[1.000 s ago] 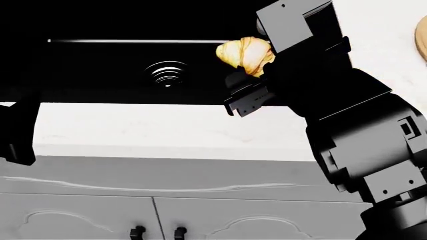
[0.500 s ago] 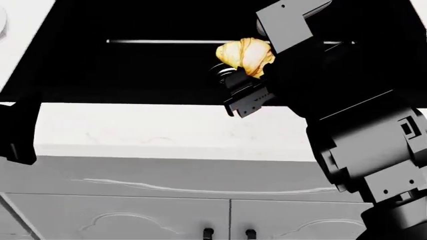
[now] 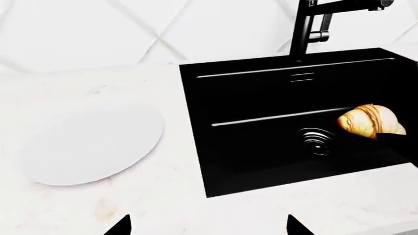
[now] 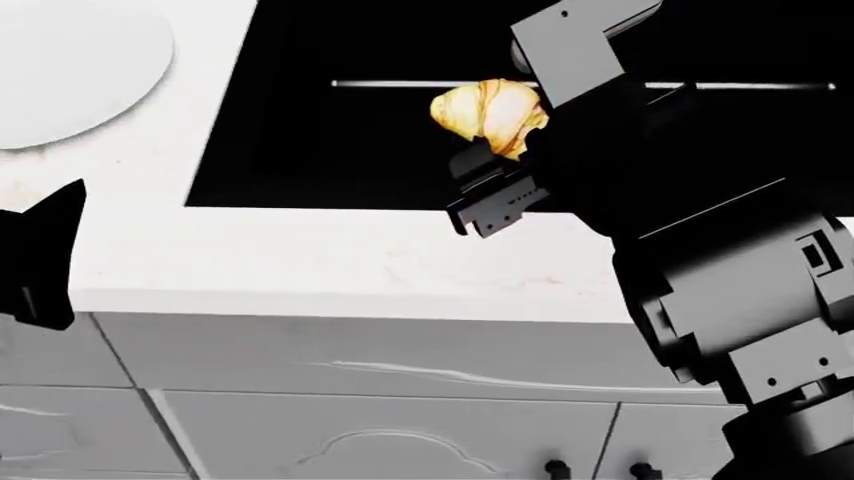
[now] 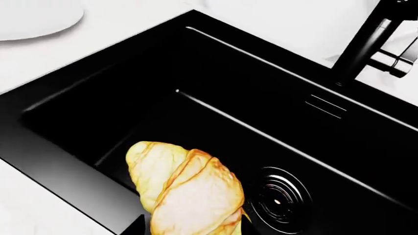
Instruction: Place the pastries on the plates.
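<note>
1. Far left of the head view: the white plate (image 4: 74,75) lies flat on the white countertop (image 4: 320,265), left of the sink and close beside it. It's bare on top. The left wrist view shows the same plate (image 3: 91,144).
2. Left gripper (image 4: 38,255): only a dark chunk of it pokes in at the left edge of the head view, over the counter's front edge. In its own wrist view just two black fingertips (image 3: 121,227) peek in, spread wide apart with nothing between them, so it looks open to me.
3. Middle: the black sink (image 4: 320,160) is sunk into the countertop, drain (image 5: 277,200) in its floor and a black faucet (image 3: 313,24) at the back edge.
4. The croissant (image 4: 490,112) is up in the air over the sink, not touching the basin, pinched by the right gripper (image 4: 514,150). Those fingers are clamped on the pastry's lower end; the right wrist view shows the croissant (image 5: 186,188) close up with the drain beyond it.
5. Right side: the right arm (image 4: 721,260) fills the head view.
</note>
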Available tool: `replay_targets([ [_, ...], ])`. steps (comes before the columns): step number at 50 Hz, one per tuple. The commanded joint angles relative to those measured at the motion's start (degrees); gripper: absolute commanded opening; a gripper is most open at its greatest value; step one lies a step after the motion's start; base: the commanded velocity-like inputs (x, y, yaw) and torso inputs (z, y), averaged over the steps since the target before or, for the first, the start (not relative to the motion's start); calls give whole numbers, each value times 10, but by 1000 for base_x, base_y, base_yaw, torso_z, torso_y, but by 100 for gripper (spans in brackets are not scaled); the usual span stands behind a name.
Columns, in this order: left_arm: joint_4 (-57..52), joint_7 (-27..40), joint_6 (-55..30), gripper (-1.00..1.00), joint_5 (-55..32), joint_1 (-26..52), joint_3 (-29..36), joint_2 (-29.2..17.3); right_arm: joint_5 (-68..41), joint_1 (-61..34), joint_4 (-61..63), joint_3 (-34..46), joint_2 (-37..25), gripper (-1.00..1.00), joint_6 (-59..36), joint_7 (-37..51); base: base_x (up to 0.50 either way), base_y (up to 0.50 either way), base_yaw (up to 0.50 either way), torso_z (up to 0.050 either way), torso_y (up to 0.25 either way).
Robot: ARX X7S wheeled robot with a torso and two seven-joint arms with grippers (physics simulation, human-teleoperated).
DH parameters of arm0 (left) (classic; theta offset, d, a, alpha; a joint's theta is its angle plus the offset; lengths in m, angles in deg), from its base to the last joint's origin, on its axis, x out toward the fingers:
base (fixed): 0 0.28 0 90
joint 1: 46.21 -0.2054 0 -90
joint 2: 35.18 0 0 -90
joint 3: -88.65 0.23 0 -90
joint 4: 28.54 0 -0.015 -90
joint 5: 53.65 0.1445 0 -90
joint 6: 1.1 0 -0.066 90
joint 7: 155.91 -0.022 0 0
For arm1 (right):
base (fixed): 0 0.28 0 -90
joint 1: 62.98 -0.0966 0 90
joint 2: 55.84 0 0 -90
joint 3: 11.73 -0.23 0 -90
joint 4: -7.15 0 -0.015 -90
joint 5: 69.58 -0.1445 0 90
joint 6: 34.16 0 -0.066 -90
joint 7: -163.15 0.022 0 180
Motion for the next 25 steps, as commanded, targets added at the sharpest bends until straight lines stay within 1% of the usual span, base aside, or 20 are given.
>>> replay_targets([
  [1, 6, -17, 12, 100, 14, -6, -9, 5, 16, -2, 2, -11, 10, -100, 1, -21, -1, 500, 0, 0, 0],
  [15, 3, -24, 17, 100, 26, -18, -5, 3, 17, -1, 3, -10, 9, -100, 8, -22, -1, 500, 0, 0, 0],
  [19, 6, -19, 15, 100, 23, -10, -3, 5, 15, 0, 3, -12, 10, -100, 8, -21, 2, 500, 0, 0, 0],
  [22, 4, -14, 11, 100, 19, -4, 1, 5, 16, -1, 3, -10, 9, -100, 11, -24, 172, 500, 0, 0, 0],
  [25, 3, -14, 13, 100, 19, -3, -1, 3, 16, 0, 3, -9, 8, -100, 16, -27, 369, 450, 0, 0, 0],
])
